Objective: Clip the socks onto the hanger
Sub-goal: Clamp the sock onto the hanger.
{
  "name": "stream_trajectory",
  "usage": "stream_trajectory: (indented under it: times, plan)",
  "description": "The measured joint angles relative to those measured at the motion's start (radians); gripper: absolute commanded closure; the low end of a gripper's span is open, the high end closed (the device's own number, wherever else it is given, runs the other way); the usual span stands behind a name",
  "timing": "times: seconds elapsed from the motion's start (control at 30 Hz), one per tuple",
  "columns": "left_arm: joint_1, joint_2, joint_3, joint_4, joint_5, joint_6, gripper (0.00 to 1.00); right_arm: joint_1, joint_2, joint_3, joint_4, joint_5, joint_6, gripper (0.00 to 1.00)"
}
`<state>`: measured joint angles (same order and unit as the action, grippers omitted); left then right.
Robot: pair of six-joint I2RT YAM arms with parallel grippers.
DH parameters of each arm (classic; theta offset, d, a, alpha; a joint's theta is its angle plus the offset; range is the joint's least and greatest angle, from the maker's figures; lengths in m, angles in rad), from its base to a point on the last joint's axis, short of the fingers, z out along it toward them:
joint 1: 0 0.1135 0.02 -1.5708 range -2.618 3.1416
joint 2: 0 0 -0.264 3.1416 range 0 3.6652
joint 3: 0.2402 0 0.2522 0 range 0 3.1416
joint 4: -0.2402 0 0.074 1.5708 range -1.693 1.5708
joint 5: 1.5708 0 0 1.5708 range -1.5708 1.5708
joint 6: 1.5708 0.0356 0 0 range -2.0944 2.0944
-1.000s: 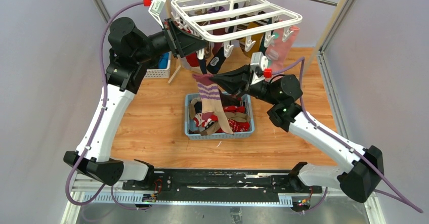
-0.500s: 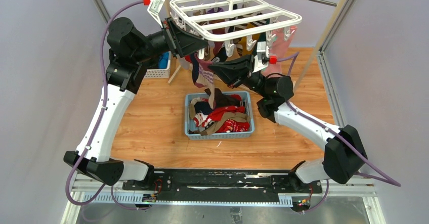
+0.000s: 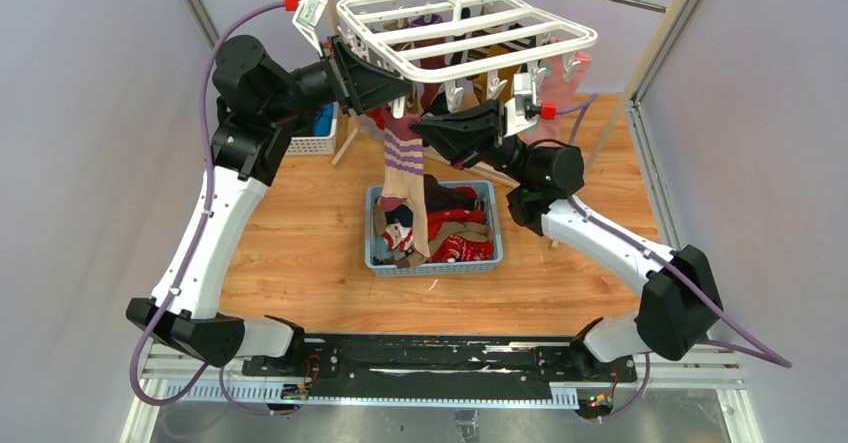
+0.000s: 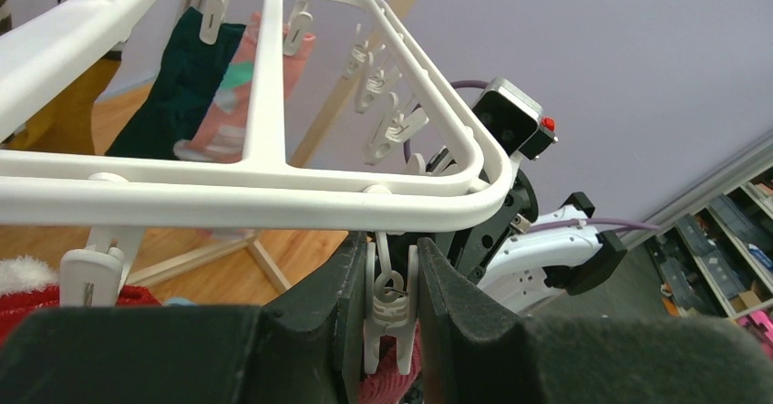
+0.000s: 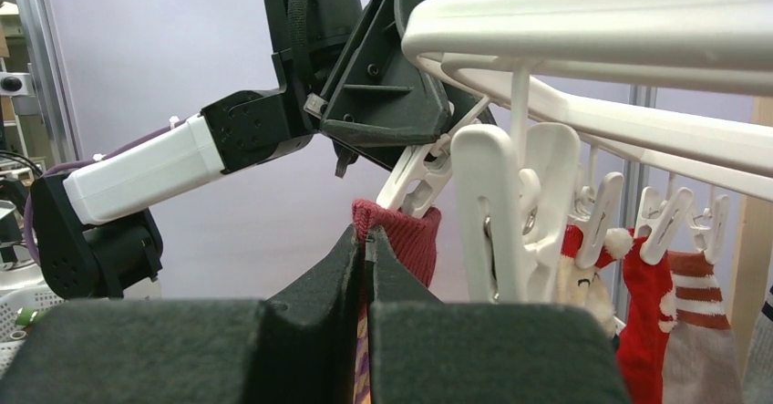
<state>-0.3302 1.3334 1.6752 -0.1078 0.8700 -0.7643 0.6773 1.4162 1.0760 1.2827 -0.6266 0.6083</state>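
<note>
Wooden counter (image 3: 300, 253), lilac walls (image 3: 90, 163) all round. Starting on your left: your left gripper (image 4: 394, 256) is clamped on one clip (image 4: 390, 308) dangling off the near corner of the hanger (image 4: 228, 194), squeezing it. Right under that clip sits the maroon cuff of the striped sock (image 3: 405, 168). I can't tell if it's actually between the clip's jaws. Your right gripper (image 5: 367, 240) is pinched together on that cuff. The rest of the sock hangs straight down over the blue basket (image 3: 437, 266), where the other socks (image 3: 460, 235) sit in a heap.
</note>
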Motion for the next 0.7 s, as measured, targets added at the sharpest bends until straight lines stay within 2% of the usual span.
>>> stream_trajectory:
  times: [0.7]
  plan:
    - [0.000, 0.000, -0.004, 0.010, 0.019, -0.009, 1.00, -0.001, 0.036, 0.008, 0.051, 0.058, 0.052, 1.00]
